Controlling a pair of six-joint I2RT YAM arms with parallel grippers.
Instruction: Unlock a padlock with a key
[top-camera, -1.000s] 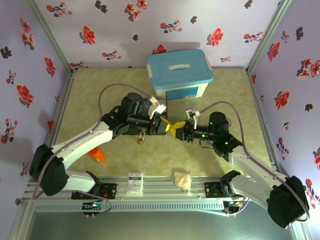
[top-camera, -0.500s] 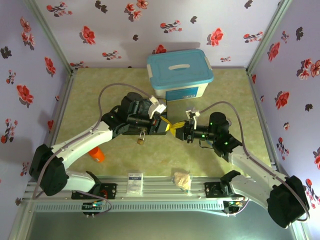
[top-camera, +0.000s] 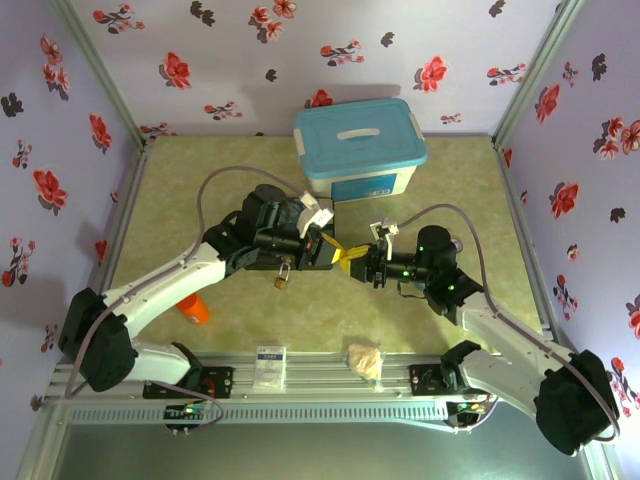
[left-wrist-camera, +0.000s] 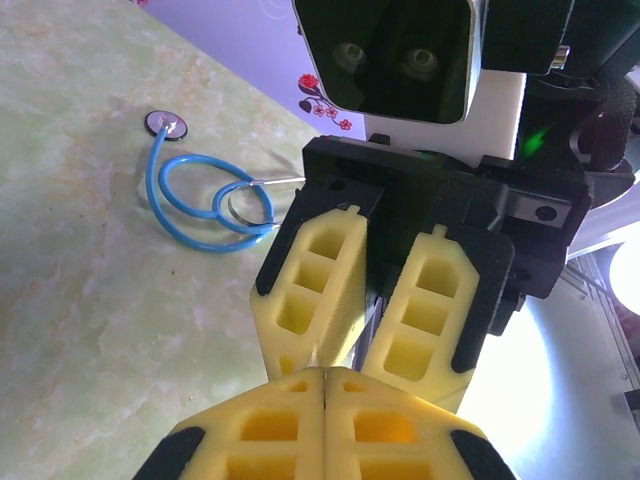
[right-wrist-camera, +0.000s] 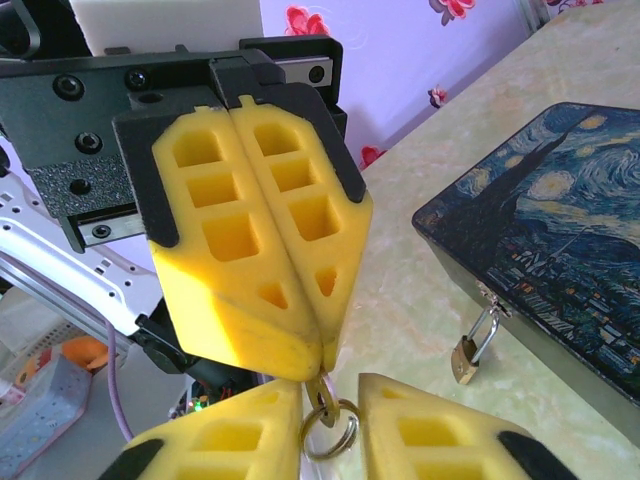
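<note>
Shows a shiny brass padlock (right-wrist-camera: 464, 360), glossy painted tin box (right-wrist-camera: 560, 250), matt plastic fingers (right-wrist-camera: 230, 240), bright metal key ring (right-wrist-camera: 330, 435) and smooth marbled tabletop (right-wrist-camera: 470, 130).

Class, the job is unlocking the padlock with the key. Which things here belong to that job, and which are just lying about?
Job: padlock, key in the left hand, painted tin.
Lying about: blue lidded box, orange cylinder, beige wad, blue stethoscope, white card.
</note>
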